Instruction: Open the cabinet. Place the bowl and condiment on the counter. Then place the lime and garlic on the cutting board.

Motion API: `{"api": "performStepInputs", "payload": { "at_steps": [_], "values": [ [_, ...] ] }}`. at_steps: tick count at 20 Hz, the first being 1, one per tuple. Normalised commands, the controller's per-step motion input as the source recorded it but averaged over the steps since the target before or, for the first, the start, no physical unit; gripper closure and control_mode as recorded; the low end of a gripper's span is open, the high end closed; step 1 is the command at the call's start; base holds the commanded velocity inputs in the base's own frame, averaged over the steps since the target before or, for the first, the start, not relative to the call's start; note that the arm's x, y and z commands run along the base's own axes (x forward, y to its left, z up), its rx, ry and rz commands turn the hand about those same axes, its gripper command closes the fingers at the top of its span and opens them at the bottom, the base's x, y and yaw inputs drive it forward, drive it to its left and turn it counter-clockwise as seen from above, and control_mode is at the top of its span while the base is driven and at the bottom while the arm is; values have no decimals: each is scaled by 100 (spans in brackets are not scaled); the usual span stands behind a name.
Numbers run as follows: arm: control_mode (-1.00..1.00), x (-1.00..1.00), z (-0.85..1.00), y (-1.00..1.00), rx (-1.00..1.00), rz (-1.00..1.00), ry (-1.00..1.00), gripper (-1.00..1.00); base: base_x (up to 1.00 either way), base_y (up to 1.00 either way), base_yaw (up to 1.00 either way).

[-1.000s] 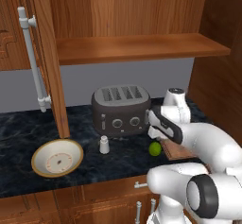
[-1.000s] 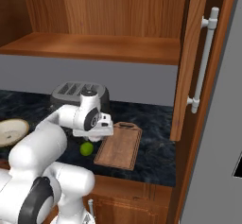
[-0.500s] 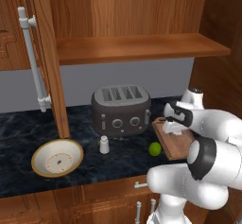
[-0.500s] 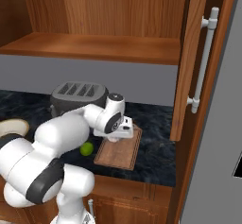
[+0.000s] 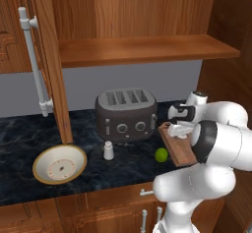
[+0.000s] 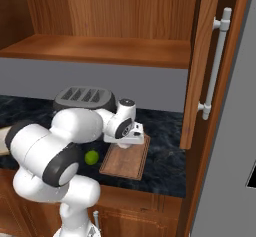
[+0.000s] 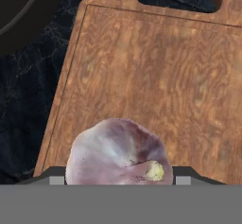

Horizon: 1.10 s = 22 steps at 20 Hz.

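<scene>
Gripper (image 7: pixel 118 178) clamped on garlic (image 7: pixel 117 152) over cutting board (image 7: pixel 160 86), probably just above it; next: lower, release.

The garlic (image 7: pixel 118 151) leaves the fingertips visible either side of it, and its underside is hidden by the gripper body. Ahead of the pincer, the cutting board (image 7: pixel 156 81) runs off the frame's right edge.

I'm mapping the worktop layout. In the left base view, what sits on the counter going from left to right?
Bowl → shaker → toaster → lime → cutting board, with the hand over it.
</scene>
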Motion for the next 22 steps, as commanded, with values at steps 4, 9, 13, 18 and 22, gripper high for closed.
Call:
{"api": "performStepInputs", "payload": {
  "at_steps": [4, 9, 13, 18, 22],
  "values": [
    [-100, 14, -23, -2, -4, 2, 0, -100, 0, 0, 0],
    [-100, -1, 3, 0, -1, 3, 0, -100, 0, 0, 0],
    [-100, -50, 28, 13, -8, 3, -7, -100, 0, 0, 0],
    [-100, -43, 54, 38, -16, 0, -11, -100, 0, 0, 0],
    [-100, -77, 11, 87, -25, 0, -2, -100, 0, 0, 0]
  ]
}}
